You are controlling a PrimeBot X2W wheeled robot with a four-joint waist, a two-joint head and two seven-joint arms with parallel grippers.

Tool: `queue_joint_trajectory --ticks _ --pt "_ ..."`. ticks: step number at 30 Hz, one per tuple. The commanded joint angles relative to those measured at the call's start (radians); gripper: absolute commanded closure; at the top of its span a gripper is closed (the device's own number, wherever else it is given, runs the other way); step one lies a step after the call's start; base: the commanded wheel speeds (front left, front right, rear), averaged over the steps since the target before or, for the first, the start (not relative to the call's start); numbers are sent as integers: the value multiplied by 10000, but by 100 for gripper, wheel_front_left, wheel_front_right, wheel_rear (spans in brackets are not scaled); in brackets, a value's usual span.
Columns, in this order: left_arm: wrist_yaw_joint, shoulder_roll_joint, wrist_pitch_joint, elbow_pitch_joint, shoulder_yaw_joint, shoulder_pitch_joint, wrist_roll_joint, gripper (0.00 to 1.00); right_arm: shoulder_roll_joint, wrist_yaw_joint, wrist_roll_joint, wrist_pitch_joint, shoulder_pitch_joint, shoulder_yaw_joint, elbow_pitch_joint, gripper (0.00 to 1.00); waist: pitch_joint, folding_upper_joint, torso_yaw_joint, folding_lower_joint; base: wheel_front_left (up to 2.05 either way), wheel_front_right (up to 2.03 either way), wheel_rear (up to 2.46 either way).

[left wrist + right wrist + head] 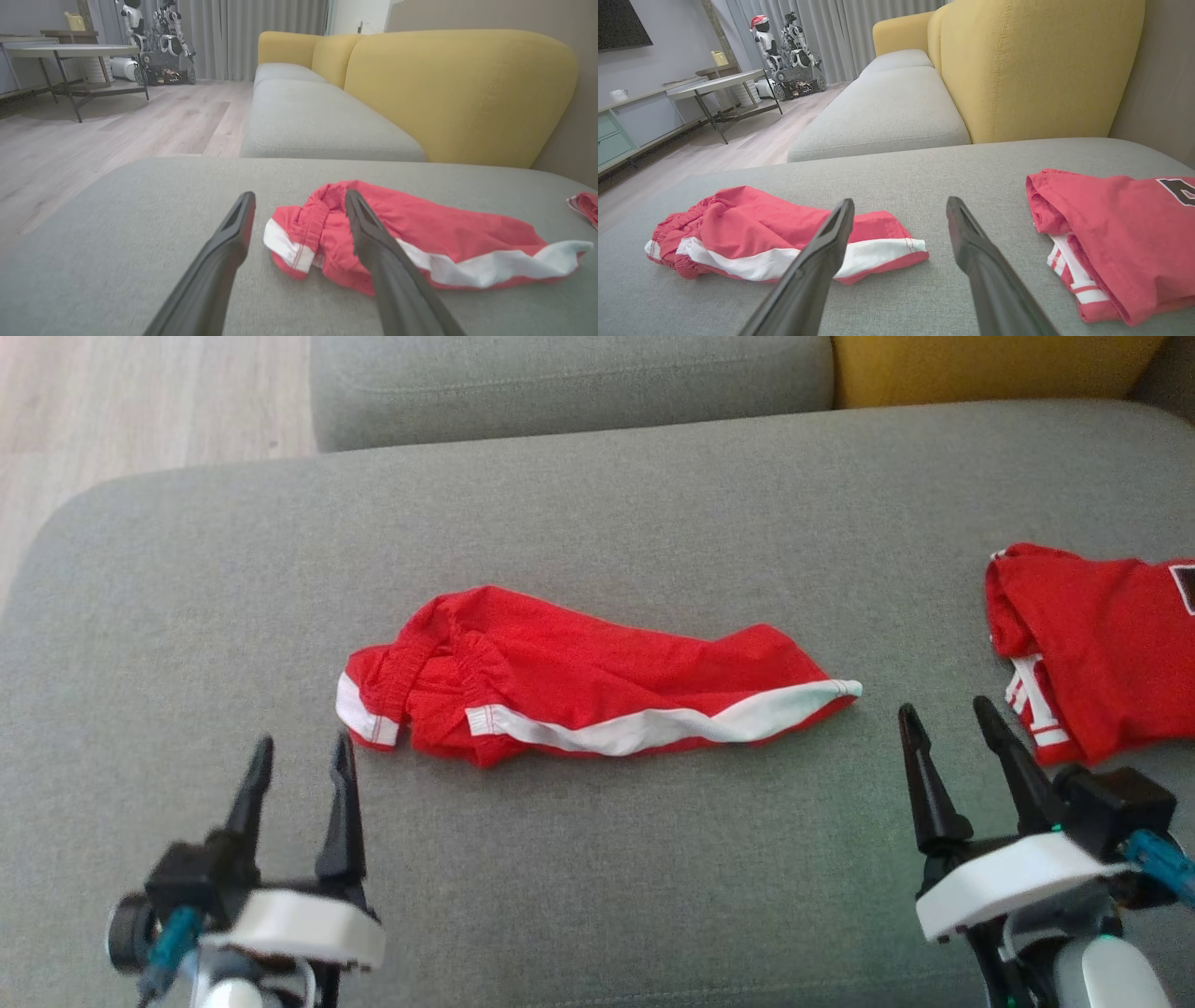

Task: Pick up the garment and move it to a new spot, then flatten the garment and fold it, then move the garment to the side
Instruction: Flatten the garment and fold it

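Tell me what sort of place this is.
Probably a home living room: a grey fabric sofa seat with a yellow upholstered backrest, a pale wood-plank floor and grey floor-length curtains.

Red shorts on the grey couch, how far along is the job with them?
Not started yet: the red shorts lie on the grey cushion, not yet moved to their new spot. In hand: nothing; the left claw and right claw are both open and clear of the cloth. Left: the shorts are bunched at the waist, and picking them up, moving them to a new spot, flattening, folding and moving them aside remain.
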Motion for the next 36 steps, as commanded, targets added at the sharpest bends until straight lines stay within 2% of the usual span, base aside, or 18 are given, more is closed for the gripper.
queue_joint_trajectory --ticks 1,21,26,28,33,35,36 --pt "51 101 -29 -446 272 -154 125 0 -65 -9 -87 22 -174 255 -429 0 -89 -1 66 0 0 0 0" --pt "221 135 658 -847 -162 151 163 0 -140 -9 -257 66 -117 468 -665 0 -90 -1 211 0 0 0 0" --pt "-132 55 808 -605 -507 -360 26 0 -141 -9 -207 103 -172 478 -701 0 115 -1 236 0 0 0 0" --pt "-403 -37 1025 -337 -790 -762 -93 0 -140 -9 -181 111 -224 506 -698 0 214 -1 214 0 0 0 0" --pt "-1097 -314 1820 1138 -1328 -1962 -756 0 -147 -9 -64 136 -411 663 -620 0 542 -1 -68 0 0 0 0" --pt "-1151 -348 1914 1410 -1365 -2135 -860 0 -148 -9 -45 139 -433 671 -608 0 600 -1 -129 0 0 0 0" --pt "-1255 -411 2081 1965 -1397 -2461 -1128 0 -153 -9 -29 130 -470 658 -585 0 710 -1 -232 0 0 0 0"
